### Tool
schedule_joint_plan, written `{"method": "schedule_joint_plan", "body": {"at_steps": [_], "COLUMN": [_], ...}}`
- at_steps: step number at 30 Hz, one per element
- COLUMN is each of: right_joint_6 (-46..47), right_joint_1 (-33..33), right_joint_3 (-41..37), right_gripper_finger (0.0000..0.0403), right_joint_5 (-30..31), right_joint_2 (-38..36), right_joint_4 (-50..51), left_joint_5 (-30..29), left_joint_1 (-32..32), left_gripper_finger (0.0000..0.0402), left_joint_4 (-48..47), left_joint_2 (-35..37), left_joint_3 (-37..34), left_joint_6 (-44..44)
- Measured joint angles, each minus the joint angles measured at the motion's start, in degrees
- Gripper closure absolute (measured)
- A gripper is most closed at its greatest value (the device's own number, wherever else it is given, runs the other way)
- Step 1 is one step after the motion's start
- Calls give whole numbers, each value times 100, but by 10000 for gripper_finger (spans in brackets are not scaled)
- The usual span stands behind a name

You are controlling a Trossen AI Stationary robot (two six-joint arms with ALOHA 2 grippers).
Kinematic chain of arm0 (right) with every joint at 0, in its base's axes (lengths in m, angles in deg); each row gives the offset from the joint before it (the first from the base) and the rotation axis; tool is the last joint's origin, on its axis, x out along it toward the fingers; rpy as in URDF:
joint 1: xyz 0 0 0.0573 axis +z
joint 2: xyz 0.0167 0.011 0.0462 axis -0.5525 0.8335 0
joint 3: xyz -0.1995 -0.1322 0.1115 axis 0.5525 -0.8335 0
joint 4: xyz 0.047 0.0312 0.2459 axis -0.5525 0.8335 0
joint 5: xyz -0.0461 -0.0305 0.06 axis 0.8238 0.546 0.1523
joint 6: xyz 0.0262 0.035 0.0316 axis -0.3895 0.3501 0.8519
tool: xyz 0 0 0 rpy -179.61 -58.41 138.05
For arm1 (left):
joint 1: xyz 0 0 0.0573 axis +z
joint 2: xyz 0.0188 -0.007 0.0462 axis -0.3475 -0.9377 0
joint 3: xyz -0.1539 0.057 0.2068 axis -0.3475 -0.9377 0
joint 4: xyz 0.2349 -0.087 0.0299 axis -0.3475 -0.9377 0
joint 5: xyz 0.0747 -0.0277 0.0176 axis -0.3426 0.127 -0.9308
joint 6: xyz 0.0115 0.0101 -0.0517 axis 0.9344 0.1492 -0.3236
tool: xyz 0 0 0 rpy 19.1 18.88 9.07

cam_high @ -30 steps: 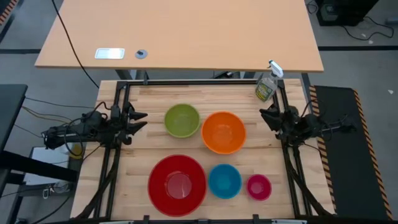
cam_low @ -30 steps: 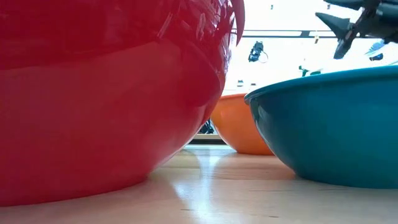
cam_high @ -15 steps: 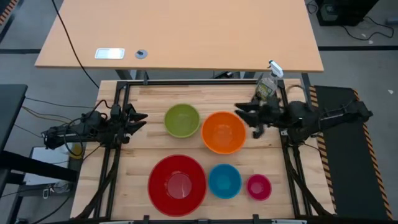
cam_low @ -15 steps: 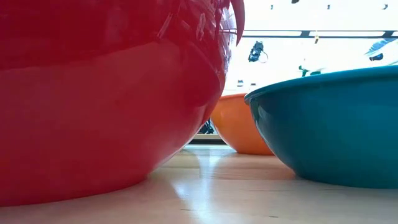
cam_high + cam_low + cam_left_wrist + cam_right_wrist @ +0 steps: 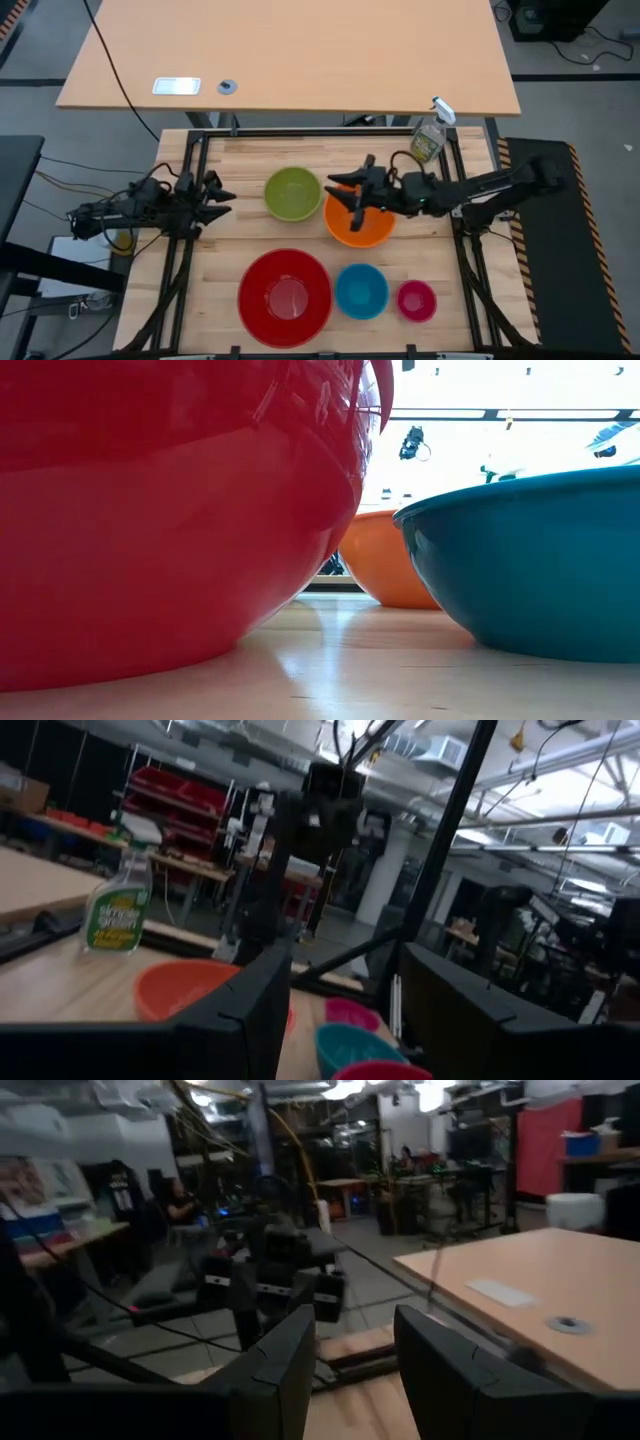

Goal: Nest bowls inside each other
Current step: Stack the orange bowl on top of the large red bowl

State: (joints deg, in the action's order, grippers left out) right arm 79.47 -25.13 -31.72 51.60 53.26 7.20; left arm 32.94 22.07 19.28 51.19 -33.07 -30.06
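Five bowls are sitting separately on the table [image 5: 230,225]: the green bowl [image 5: 293,193] and orange bowl [image 5: 360,222] toward the rear edge; the red bowl [image 5: 285,285], blue bowl [image 5: 361,291] and pink bowl [image 5: 416,300] along the front edge. The right gripper [image 5: 347,190] is hovering over the orange bowl's rim, fingers parted, grasping nothing; the left gripper [image 5: 222,196] is waiting at the left edge, fingers parted, empty.
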Motion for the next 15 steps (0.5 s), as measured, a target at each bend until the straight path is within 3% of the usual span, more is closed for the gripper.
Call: {"method": "schedule_joint_plan", "body": {"at_steps": [4,7,9,15], "right_joint_6": [-13,433,906,2462], "right_joint_1": [-2,-2,-21,53], "right_joint_3": [1,61,376,2388], "right_gripper_finger": [257,259,265,295], "right_joint_5": [-620,-551,-241,1457], "right_joint_2": [281,397,417,1020], "right_joint_4": [-629,-746,366,5525], "left_joint_5": [197,708,822,441], "left_joint_1": [2,0,0,0], "left_gripper_finger": [209,209,209,209], "left_joint_4": [271,516,499,374], "left_joint_2": [0,-2,-2,-349], "left_joint_3": [0,0,0,0], "left_joint_6": [1,-42,-162,59]}}
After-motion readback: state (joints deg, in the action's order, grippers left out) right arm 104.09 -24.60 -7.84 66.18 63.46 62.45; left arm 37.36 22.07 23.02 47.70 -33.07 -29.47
